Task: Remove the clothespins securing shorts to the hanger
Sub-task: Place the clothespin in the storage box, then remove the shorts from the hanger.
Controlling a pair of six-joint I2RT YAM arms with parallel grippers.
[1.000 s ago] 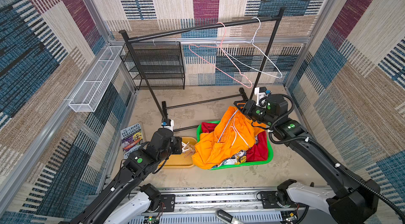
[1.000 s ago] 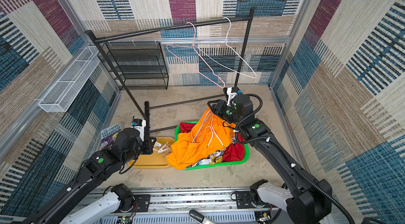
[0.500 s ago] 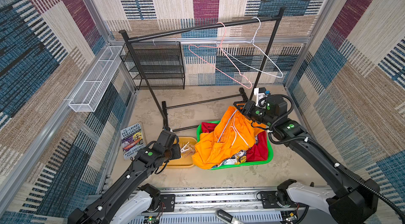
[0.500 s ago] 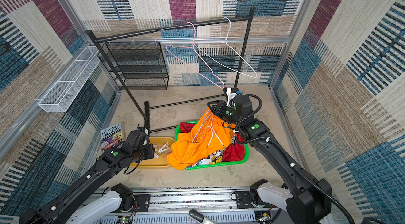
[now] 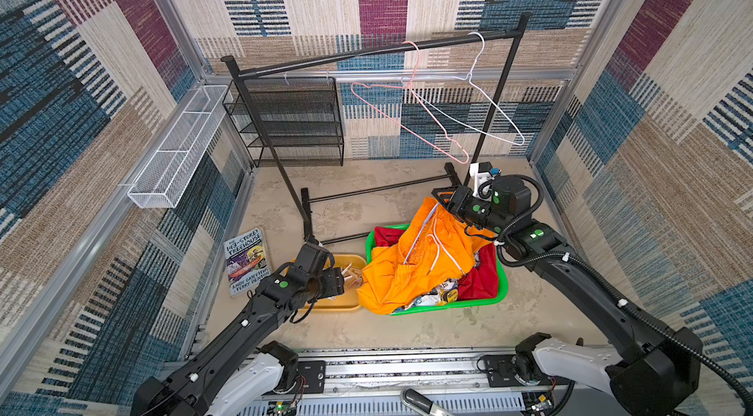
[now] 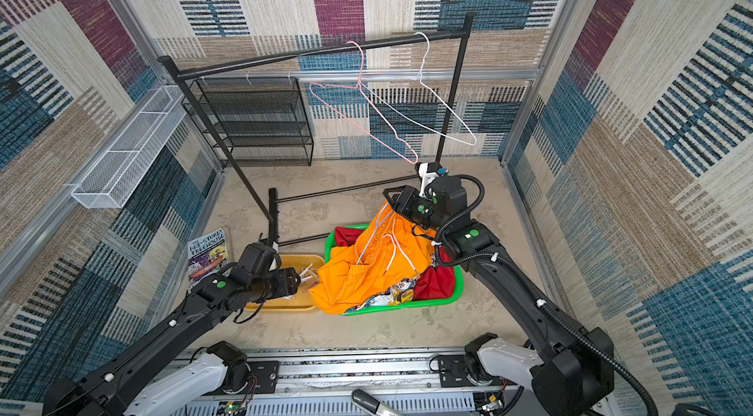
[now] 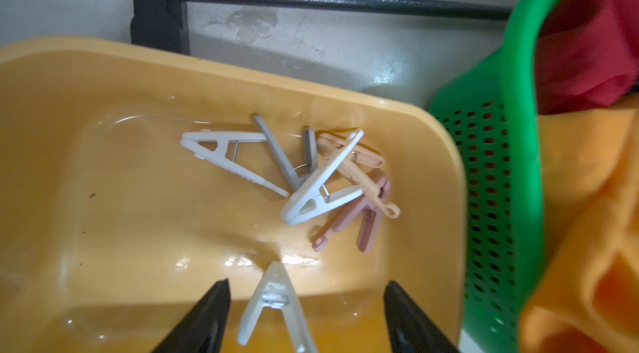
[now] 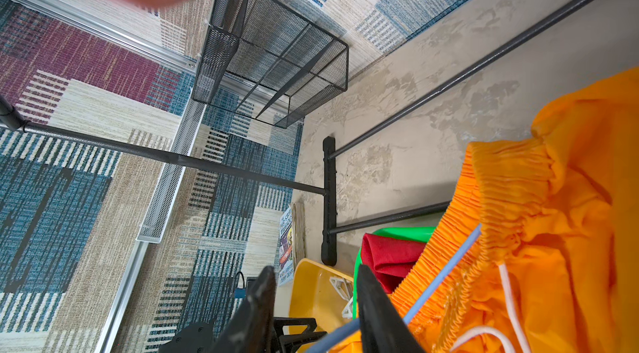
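A loose pile of clothespins [image 7: 321, 182], white, grey, tan and pink, is seen at the right end of a yellow tray [image 7: 103, 161]. One more white clothespin [image 7: 273, 306] is seen between the fingers of the left end effector [image 7: 307, 283]. The jaws are spread wide and neither finger touches it. In both top views the left end effector [image 5: 346, 277] is placed over the yellow tray [image 6: 281, 306], pointing right.

The shorts are heaped in a green basket [image 5: 481, 300] set on the floor just right of the tray. The orange shorts [image 5: 415, 267] lie on top and spill over the basket's near left rim. Their gathered waistband is raised toward the right end effector [image 5: 442, 196]. The red shorts [image 5: 481, 279] are bunched under them on the right, and the printed shorts [image 5: 440, 291] show at the near edge.

A blue hanger [image 8: 446, 275] is threaded along the orange waistband and runs in between the fingers of the right end effector [image 8: 314, 267]. The jaws stand narrowly apart, and it cannot be told whether the wire is clamped.

A black garment rack [image 5: 366, 51] stands behind the basket, with a pink hanger [image 5: 407, 129] and a white hanger [image 5: 489, 108] hung on its bar. A book [image 5: 246, 261] lies on the floor left of the tray.
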